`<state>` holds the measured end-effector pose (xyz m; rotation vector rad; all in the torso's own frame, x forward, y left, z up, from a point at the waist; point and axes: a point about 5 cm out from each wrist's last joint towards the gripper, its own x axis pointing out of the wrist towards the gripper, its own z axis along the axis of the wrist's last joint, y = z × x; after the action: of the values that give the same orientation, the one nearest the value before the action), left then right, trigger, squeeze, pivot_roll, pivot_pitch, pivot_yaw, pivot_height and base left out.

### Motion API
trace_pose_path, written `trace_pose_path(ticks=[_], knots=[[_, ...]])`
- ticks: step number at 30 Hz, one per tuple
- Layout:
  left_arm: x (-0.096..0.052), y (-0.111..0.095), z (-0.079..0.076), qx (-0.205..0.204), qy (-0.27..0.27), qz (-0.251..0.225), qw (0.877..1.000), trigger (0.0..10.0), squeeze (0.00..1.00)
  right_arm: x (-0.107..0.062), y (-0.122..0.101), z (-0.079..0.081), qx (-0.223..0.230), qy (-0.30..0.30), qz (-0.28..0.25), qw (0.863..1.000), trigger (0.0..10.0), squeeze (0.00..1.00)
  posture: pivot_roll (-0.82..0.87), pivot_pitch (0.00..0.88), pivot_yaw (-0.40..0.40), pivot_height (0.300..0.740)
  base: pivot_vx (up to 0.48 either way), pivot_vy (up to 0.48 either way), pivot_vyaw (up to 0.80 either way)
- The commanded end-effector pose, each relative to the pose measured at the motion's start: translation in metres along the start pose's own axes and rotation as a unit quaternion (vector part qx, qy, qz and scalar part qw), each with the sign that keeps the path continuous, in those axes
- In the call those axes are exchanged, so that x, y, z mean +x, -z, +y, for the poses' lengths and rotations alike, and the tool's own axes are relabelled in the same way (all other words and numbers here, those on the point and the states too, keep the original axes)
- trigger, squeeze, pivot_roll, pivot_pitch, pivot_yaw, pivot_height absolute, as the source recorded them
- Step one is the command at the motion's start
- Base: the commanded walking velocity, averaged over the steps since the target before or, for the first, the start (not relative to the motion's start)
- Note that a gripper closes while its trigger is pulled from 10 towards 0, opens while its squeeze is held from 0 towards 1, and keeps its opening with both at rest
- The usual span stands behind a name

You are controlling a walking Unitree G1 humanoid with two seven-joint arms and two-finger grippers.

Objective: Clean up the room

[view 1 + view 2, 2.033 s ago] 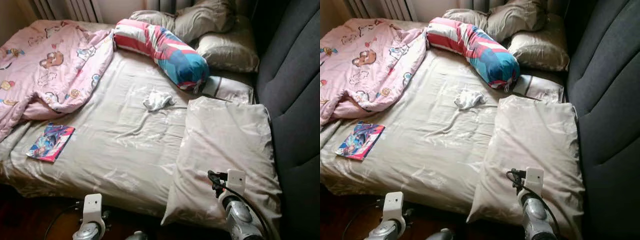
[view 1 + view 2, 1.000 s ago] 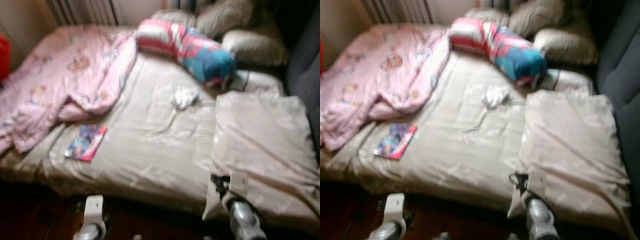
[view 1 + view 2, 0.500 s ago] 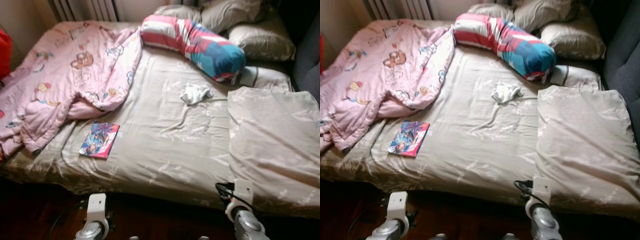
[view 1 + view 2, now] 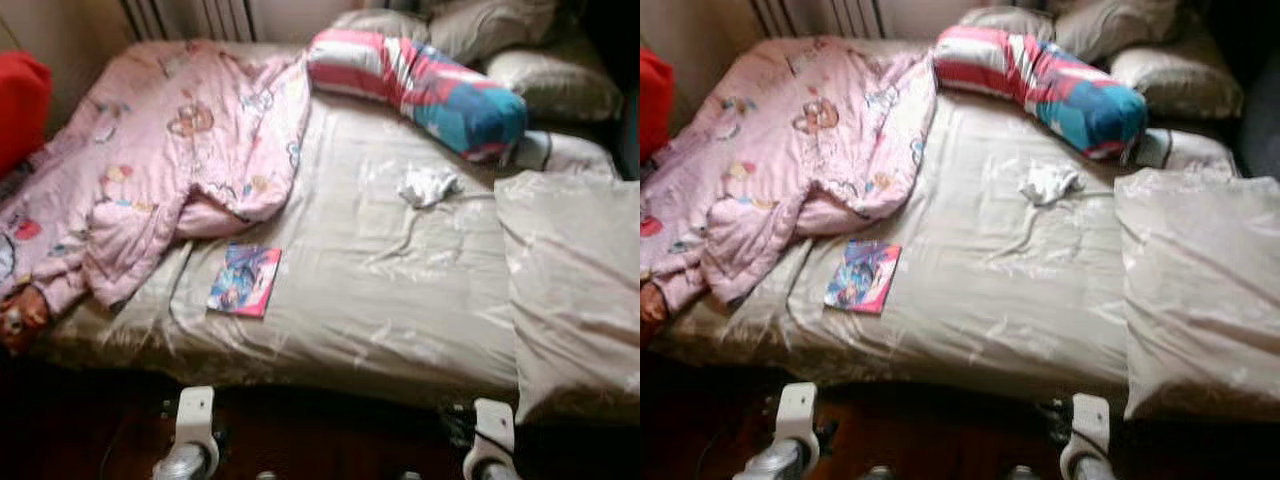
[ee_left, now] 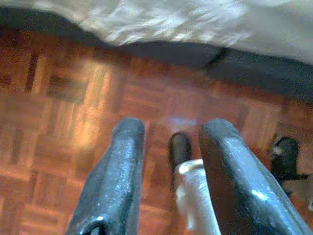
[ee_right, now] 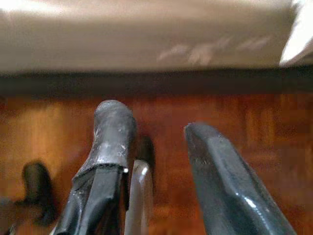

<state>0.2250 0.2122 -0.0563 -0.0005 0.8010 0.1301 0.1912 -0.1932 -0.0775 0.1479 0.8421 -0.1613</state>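
Observation:
A beige-sheeted bed (image 4: 380, 300) lies before me. A colourful book (image 4: 245, 281) rests near its front edge, beside a crumpled pink cartoon blanket (image 4: 150, 170). A small white cloth (image 4: 428, 185) lies mid-bed, below a striped red, white and blue bolster (image 4: 420, 88). Both arms hang low in front of the bed, with the left wrist (image 4: 190, 435) and the right wrist (image 4: 490, 440) at the picture's lower edge. My left gripper (image 5: 173, 128) and right gripper (image 6: 157, 121) are open over the parquet floor (image 5: 58, 98), holding nothing.
A large beige pillow (image 4: 575, 280) covers the bed's right side, and more beige pillows (image 4: 540, 70) are at the head. A red object (image 4: 20, 105) stands at the far left. A small brown toy (image 4: 20, 315) lies by the blanket's lower end. A radiator (image 4: 190, 15) is behind.
The whole picture has shifted: the camera has turned left, so the bed's contents sit further right and the red object has come into view. Both arms stay hanging low.

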Motion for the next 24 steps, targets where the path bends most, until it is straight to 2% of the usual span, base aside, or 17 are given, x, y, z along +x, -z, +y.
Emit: trace_pose_path(ticks=[1,24], knots=[[-0.002,0.0101,0.0034,0.006,-0.004,0.019,1.0,10.0,0.0,-0.0032,0.0128,-0.004,0.006,0.009,0.022,1.0,10.0,0.0,-0.08,0.216,0.033,0.74,0.0,0.428,0.0],[-0.0015,0.0092,-0.002,0.013,0.002,0.016,1.0,10.0,0.0,-0.0041,0.0179,-0.0016,0.001,0.001,0.035,0.999,10.0,0.0,-0.08,0.211,0.035,0.74,0.0,0.428,0.0]])
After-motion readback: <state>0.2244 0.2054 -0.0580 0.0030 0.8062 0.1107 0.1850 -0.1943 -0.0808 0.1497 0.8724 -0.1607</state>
